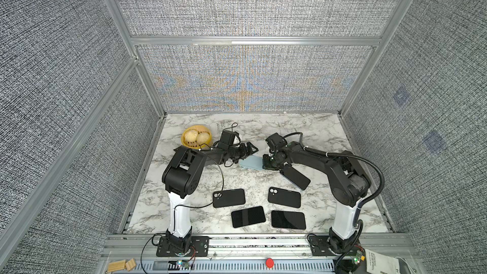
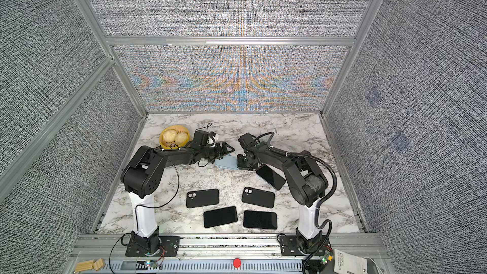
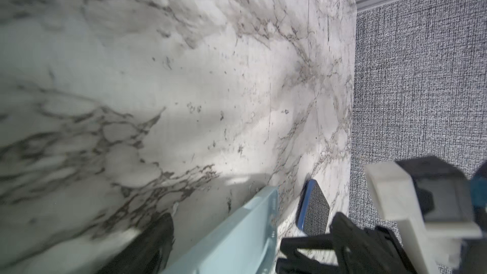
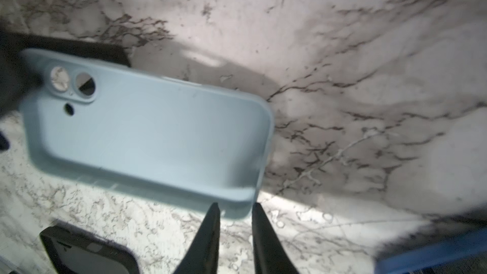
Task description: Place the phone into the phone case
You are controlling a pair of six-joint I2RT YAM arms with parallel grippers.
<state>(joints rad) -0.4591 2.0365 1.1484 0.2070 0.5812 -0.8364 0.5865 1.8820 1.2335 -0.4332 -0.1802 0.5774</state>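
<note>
The light blue phone case (image 1: 249, 164) sits mid-desk between the two arms, open side up, and casts a shadow on the marble desk (image 1: 311, 133); in the right wrist view it looks tilted. The right end effector (image 4: 234, 214) has its fingers narrowly apart with a corner of the case between the tips. The blur makes it impossible to tell whether they are pinching it. The left end effector (image 1: 250, 149) is spread wide at the case's other end. The blue-edged phone (image 1: 296, 177) lies screen up on the desk just beside the right arm, apart from the case. Nearer the front edge lie two black cases (image 1: 228, 197) and two black phones (image 1: 248, 216), and a yellow basket (image 1: 196, 136) stands behind the left arm.
</note>
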